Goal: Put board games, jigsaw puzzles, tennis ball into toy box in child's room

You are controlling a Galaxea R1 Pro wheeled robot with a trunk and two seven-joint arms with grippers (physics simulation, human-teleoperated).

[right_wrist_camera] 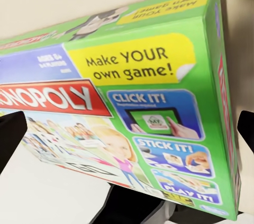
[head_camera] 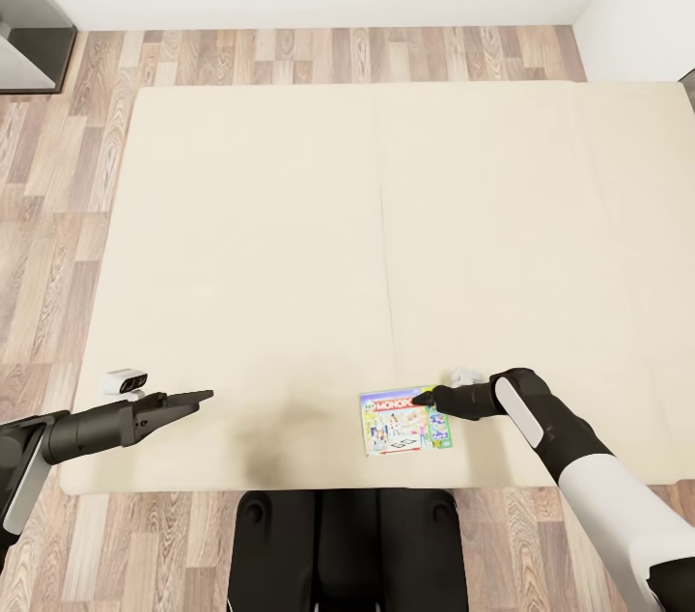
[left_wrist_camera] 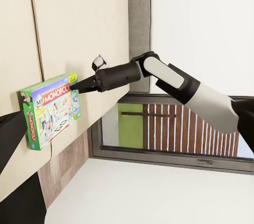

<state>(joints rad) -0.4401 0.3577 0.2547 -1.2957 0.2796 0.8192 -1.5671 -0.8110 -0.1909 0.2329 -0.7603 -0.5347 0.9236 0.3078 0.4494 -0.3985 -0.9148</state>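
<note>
Here the Monopoly board game [head_camera: 405,420] lies flat near the front edge of the cream bed [head_camera: 290,236], and the right gripper [head_camera: 425,397] reaches its far right corner, fingers spread around it. The left gripper [head_camera: 198,397] hovers well apart to the left, open and empty.

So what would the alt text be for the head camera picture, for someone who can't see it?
Seen from above, the right gripper reaches a pale green Monopoly box lying flat near the front edge of a cream bed. The left gripper hovers apart over the bed.
</note>
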